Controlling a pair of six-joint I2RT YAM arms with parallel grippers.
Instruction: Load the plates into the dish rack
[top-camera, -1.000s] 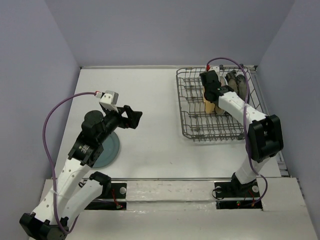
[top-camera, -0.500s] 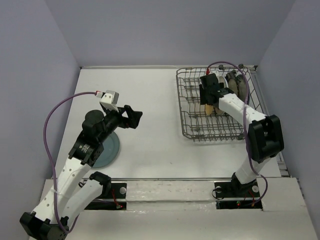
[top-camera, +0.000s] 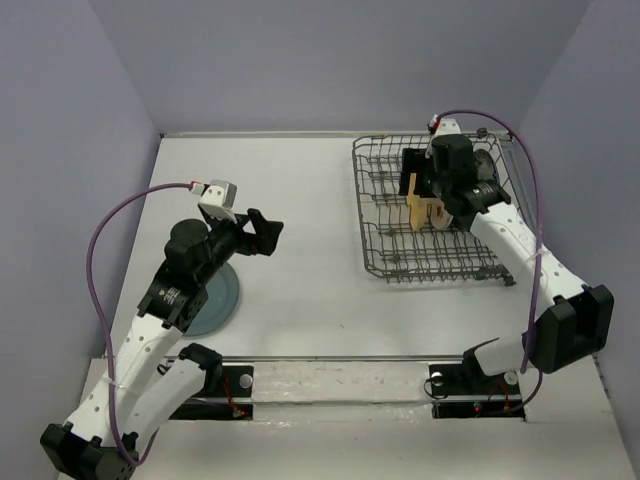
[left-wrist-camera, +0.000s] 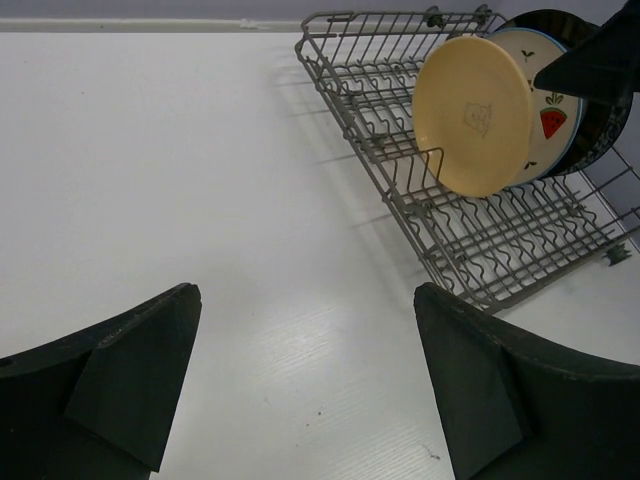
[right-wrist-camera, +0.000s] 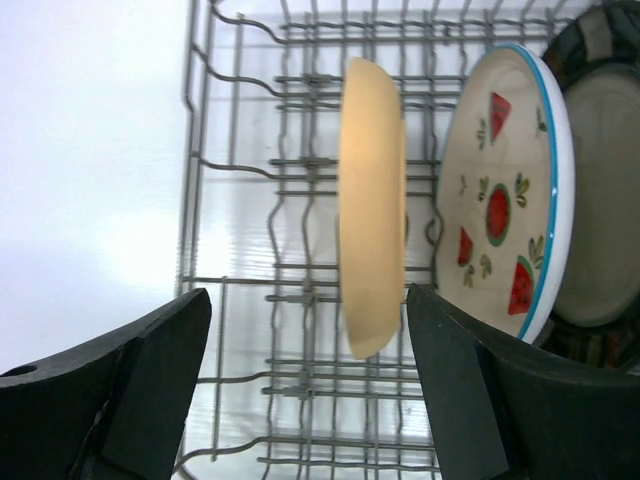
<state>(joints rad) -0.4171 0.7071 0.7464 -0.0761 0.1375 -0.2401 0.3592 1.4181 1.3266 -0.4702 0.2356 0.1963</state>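
The right end effector (right-wrist-camera: 308, 300), wide and empty over the upright yellow plate (right-wrist-camera: 372, 210), could clip its rim and topple it against the fruit-marked plate (right-wrist-camera: 495, 215).

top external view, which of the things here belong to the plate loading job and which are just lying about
Job:
grey wire dish rack
plain yellow round plate, upright in the rack
white plate with red fruit marks, in the rack
cream plate with dark patterned rim, in the rack
teal-blue plate, flat on the table

Not the job:
white table
purple cable on the left arm
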